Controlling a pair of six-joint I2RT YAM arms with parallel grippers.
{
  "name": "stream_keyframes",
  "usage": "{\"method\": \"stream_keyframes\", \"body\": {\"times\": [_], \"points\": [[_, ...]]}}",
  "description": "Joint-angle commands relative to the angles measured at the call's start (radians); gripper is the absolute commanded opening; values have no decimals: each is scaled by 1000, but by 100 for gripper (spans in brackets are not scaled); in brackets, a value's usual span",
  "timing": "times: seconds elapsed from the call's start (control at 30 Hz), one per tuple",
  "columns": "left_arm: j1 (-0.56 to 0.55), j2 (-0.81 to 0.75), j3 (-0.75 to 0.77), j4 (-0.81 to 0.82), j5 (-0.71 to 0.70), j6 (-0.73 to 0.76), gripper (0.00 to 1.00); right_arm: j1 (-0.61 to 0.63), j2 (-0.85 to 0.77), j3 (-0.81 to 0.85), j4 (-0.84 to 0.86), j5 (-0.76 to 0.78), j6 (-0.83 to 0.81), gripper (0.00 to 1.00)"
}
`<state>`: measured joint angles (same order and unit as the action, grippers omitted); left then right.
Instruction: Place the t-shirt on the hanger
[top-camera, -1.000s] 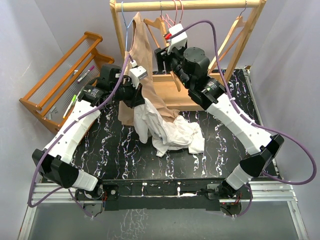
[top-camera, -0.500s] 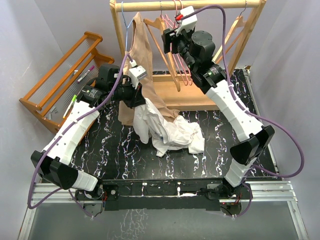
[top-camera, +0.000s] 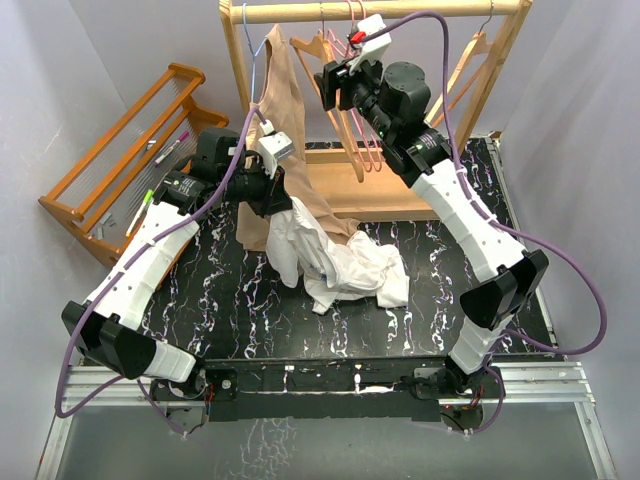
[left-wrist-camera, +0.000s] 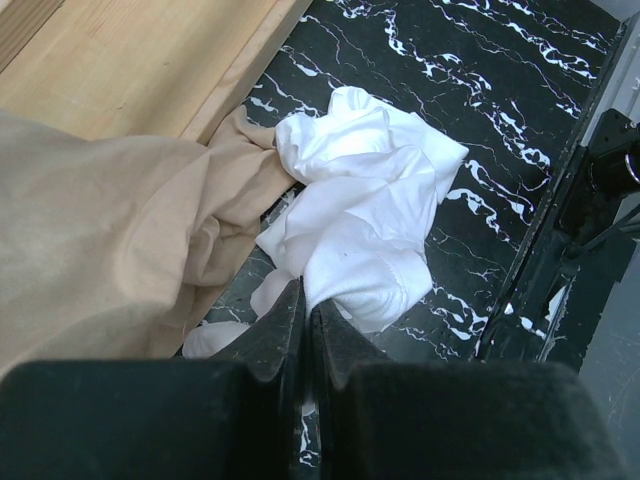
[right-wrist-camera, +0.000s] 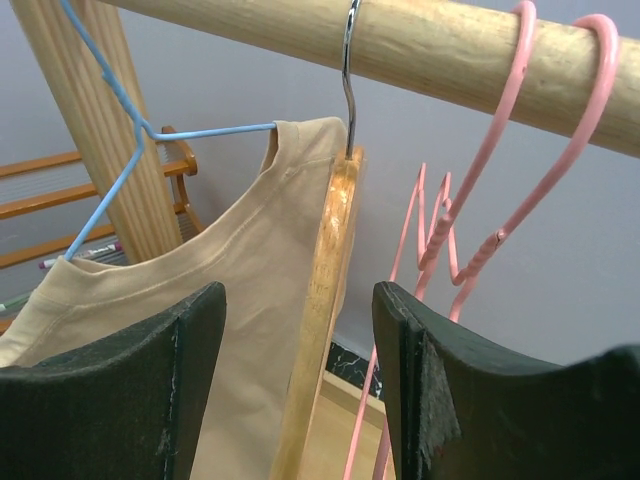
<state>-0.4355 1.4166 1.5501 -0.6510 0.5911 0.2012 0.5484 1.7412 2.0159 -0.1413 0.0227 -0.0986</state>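
t-shirt (top-camera: 345, 265) lies crumpled on the black marbled surface (top-camera: 230, 290), near the middle, one end drawn up to the left pincer (top-camera: 283, 207), whose jaws are pinched together on the white cloth. a beige garment (top-camera: 285, 100) hangs beside it from a blue wire hanger (right-wrist-camera: 105, 85) and trails onto the surface. the right pincer (top-camera: 330, 85) stands wide, holding nothing, up at the wooden rail (top-camera: 400, 10), with a light-wood hanger (right-wrist-camera: 325, 270) between its fingers. the pink hanger (right-wrist-camera: 497, 238) hangs on the rail just beside, untouched.
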Motion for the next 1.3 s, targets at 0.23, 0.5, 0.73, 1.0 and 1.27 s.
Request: {"method": "stream_keyframes", "body": {"times": [0.23,0.5,0.73,1.0,1.27], "points": [[4,-12,-7,11,58,9,0,-43,73,27,122,-38,46,61],[4,-1,-1,11,67,8,0,-49,74,9,159,-45,49,42],[4,2,2,12,77,1,0,-51,26,-51,203,-65,44,8],[4,8,5,13,94,-4,0,-51,-56,-43,204,-71,33,8],[4,13,10,22,102,-17,0,-51,-81,21,141,-68,16,8]]}}
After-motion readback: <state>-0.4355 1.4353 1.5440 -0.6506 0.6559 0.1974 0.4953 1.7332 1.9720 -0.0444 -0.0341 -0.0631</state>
